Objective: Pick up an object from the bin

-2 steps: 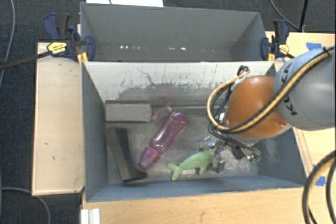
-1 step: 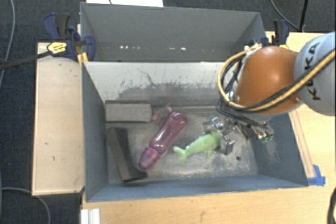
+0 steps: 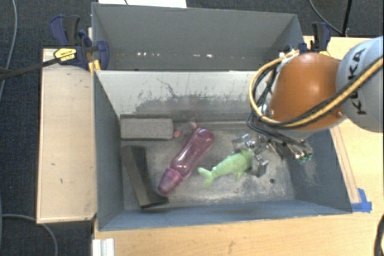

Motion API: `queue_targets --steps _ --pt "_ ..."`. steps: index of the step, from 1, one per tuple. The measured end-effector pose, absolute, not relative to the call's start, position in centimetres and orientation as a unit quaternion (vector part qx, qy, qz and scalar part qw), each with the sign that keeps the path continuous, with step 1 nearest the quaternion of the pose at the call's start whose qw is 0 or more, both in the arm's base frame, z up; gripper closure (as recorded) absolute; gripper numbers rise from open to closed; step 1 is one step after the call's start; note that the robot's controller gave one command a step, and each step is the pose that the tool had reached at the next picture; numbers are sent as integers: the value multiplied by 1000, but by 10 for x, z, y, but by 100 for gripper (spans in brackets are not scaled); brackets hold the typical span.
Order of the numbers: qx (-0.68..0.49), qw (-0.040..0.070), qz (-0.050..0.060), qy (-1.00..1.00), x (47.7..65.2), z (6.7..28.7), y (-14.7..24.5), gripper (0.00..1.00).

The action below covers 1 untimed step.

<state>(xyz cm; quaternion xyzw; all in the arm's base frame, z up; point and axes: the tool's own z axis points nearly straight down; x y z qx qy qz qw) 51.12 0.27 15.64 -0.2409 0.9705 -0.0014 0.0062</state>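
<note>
My gripper (image 3: 253, 156) is low over the bin floor at the right of centre, below the orange dome. Its metal fingers (image 3: 260, 166) stand at the right end of a light green toy fish (image 3: 225, 168), which lies on the floor with its tail to the left. The fingers look spread about the fish's head end, touching or nearly touching it. A pink-purple bottle-shaped thing (image 3: 187, 159) lies slanted just left of the fish.
A grey foam block (image 3: 147, 128) lies at the back left of the floor. A dark flat slab (image 3: 140, 177) leans along the left wall. A small reddish bit (image 3: 177, 133) sits beside the grey block. The arm comes in from the right.
</note>
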Motion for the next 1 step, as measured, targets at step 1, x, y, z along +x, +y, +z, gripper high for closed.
queue_targets --steps 1 --pt "-233 6 -1 972 512 177 -3 100"
